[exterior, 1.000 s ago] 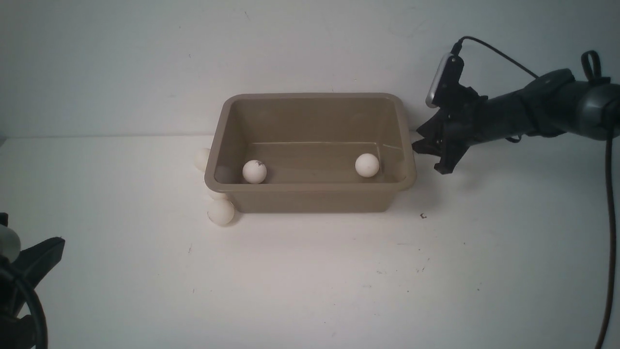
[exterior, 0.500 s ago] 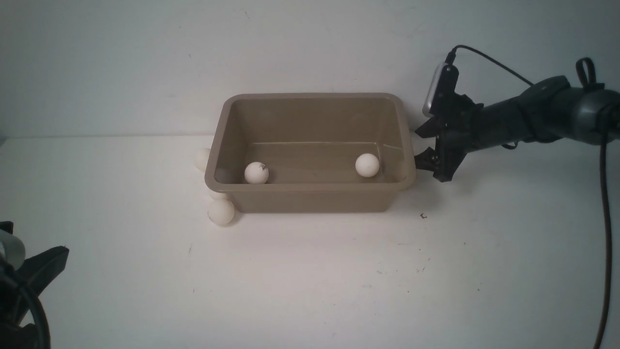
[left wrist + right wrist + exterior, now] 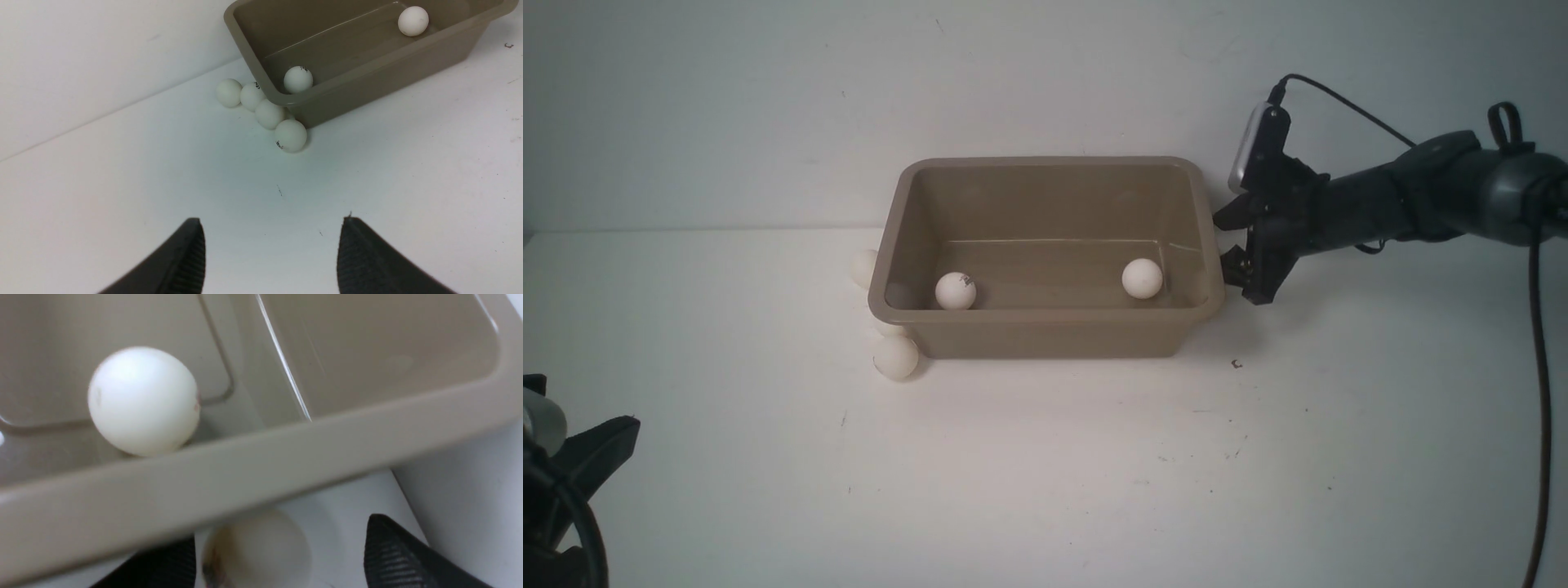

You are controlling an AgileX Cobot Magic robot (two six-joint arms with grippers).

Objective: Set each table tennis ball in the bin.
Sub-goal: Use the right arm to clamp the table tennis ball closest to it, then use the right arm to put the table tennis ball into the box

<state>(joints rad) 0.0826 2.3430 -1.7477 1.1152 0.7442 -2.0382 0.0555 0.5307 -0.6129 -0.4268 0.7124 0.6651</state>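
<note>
Taupe-brown glossy plastic forms the bin (image 3: 1045,314), a rectangular tub with rounded corners and a flared rim, standing on the white worktop (image 3: 1045,474). Two matte cream balls lie on its smooth floor. The printed ball (image 3: 955,291), marked with a small dark logo, sits in the near corner at the bin's left end. The plain ball (image 3: 1142,278) sits toward the bin's right end. Outside the bin's left end, a row of four more balls (image 3: 269,114) hugs the wall, and the corner ball (image 3: 896,357) lies just off the near corner. A seventh ball (image 3: 257,551) sits on the worktop just outside the bin's right end, under the overhang of the rim. It lies between the black ribbed fingers (image 3: 408,555) of the right tool (image 3: 1223,243), whose jaws stand wider than the ball, with a gap showing on one side. The left tool (image 3: 271,253) hangs well away from the bin's near left corner, jaws apart with nothing between them.
</note>
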